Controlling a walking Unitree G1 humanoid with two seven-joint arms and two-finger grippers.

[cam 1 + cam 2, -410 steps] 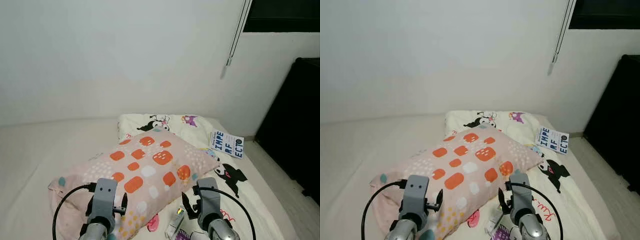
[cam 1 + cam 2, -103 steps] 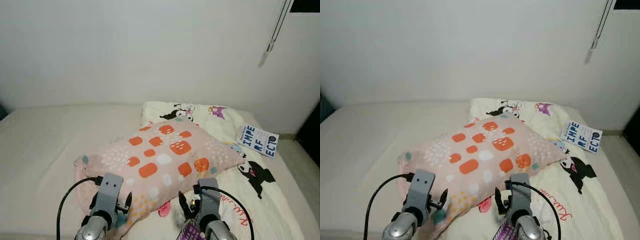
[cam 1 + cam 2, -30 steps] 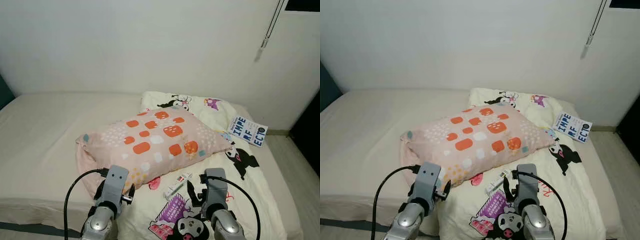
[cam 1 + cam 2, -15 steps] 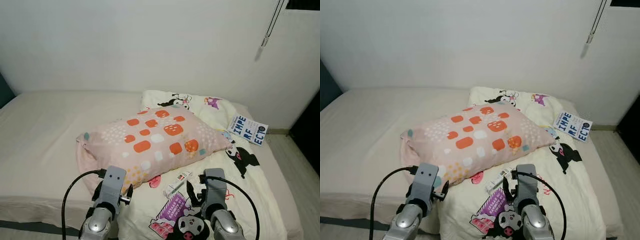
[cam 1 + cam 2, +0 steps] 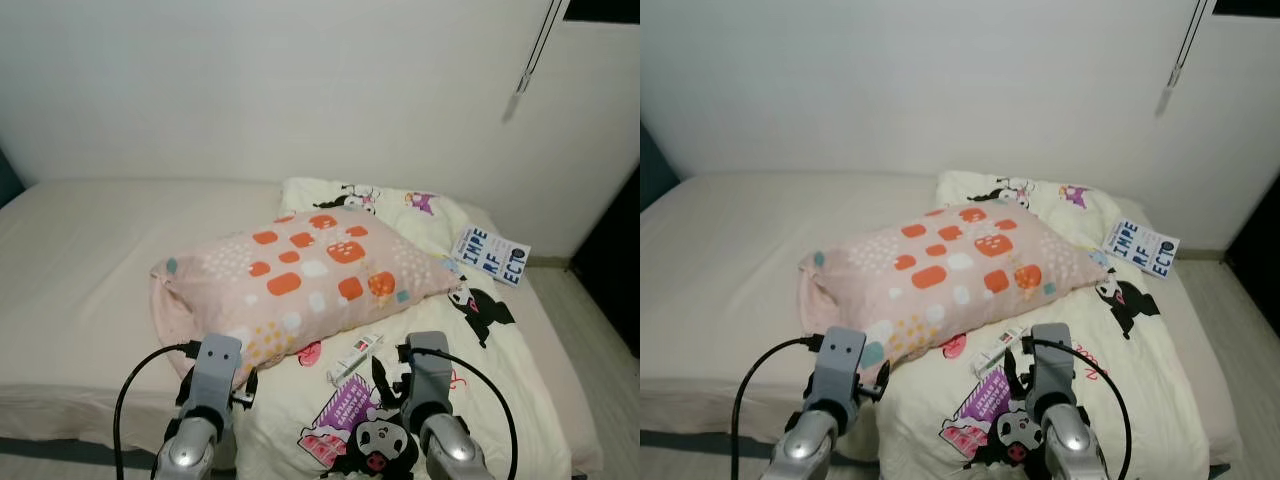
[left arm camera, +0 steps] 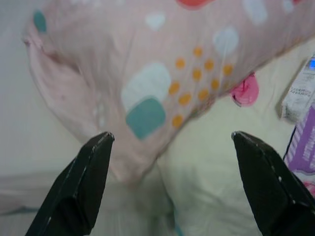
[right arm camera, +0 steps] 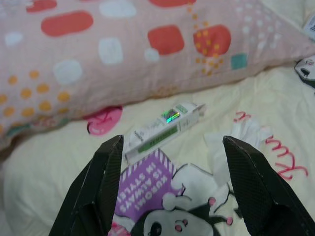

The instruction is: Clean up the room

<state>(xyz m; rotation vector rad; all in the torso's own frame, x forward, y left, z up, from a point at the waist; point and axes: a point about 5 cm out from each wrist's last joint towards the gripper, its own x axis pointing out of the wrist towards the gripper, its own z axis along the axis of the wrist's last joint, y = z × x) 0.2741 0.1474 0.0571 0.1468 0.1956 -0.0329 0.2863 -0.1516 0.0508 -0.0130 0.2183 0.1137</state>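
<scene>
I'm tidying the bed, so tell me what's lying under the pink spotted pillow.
The pink pillow lies on the cartoon-print blanket and the bare mattress. A small white box lies just beside its edge. Anything beneath the pillow is hidden.

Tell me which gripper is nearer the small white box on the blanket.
Right. The right gripper is open and aimed at the box, which lies just ahead of it beside the pillow. The left gripper, also open, faces the pillow's near corner, with the box off to its side.
</scene>
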